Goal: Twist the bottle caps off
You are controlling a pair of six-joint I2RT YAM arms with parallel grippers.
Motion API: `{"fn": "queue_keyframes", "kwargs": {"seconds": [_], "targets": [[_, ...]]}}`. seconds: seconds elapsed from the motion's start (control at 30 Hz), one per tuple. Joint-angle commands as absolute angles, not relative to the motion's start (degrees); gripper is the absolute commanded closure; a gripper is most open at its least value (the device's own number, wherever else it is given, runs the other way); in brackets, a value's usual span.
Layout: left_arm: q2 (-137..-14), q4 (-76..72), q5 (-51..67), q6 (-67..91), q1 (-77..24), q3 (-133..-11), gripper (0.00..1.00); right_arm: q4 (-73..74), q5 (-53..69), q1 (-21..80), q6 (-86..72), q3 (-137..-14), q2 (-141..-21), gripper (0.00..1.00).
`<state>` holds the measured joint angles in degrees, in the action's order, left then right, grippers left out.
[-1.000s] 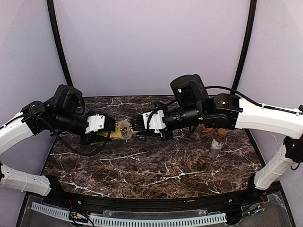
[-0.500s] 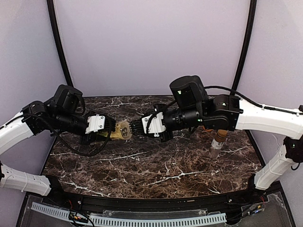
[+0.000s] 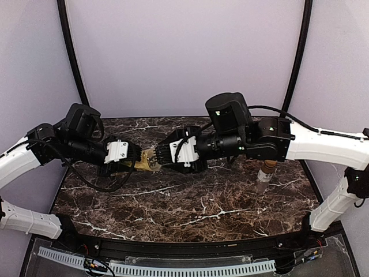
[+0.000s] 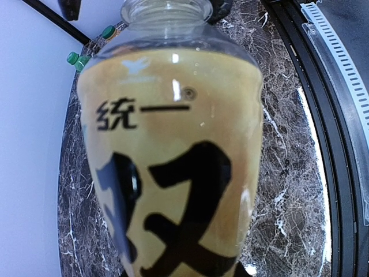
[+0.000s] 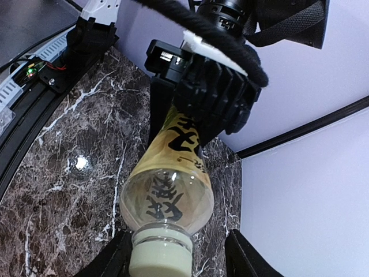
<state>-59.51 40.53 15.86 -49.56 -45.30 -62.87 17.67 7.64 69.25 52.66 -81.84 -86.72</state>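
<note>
The tall clear bottle [image 3: 148,160] with a yellow label with black characters is held lying sideways above the table. My left gripper [image 3: 134,156] is shut on its lower body; the bottle fills the left wrist view [image 4: 173,144]. My right gripper [image 3: 159,154] is open, its fingers on either side of the bottle's pale cap [image 5: 160,262], with a gap showing on the right side. The right wrist view shows the bottle [image 5: 173,173] running from the cap up into the left gripper [image 5: 210,101]. The slim clear bottle [image 3: 265,176] with a brown cap stands at the right.
An orange thing [image 3: 252,154] shows partly behind the right arm. Small green pieces [image 4: 75,57] lie near the back wall in the left wrist view. The dark marble table [image 3: 190,208] ends at a black rail [image 3: 184,248] near the arm bases.
My right gripper has opened wider and has its fingers around the cap. The left gripper and the bottle have stayed in place.
</note>
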Motion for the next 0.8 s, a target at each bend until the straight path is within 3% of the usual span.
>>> {"fn": "queue_keyframes", "kwargs": {"seconds": [0.0, 0.13, 0.2, 0.23, 0.4, 0.57, 0.77], "targets": [[-58.56, 39.38, 16.13, -49.64, -45.84, -62.67, 0.73, 13.03, 6.95, 69.96, 50.53, -81.7, -86.28, 0.42], [-58.17, 36.79, 13.44, -48.66, -45.82, -61.83, 0.73, 12.92, 7.37, 69.91, 46.65, -81.65, -85.34, 0.23], [-57.87, 34.16, 11.03, -48.19, -45.83, -61.07, 0.73, 12.58, 8.27, 69.95, 42.66, -82.01, -84.81, 0.05], [-57.77, 33.25, 10.22, -48.04, -45.81, -60.81, 0.73, 12.38, 8.25, 69.89, 40.15, -82.53, -84.74, 0.02], [-57.07, 25.05, 3.29, -48.46, -45.87, -58.16, 0.73, 11.65, 3.18, 67.87, 18.12, -89.11, -86.45, 0.01], [-56.74, 18.52, -3.09, -49.25, -45.87, -56.38, 0.73, 12.39, 7.4, 60.84, -12.7, -93.72, -87.13, 0.01], [-56.61, 15.75, -5.66, -49.92, -45.87, -55.69, 0.73, 13.83, 10.97, 56.38, -30.67, -91.3, -86.59, 0.01]]}}
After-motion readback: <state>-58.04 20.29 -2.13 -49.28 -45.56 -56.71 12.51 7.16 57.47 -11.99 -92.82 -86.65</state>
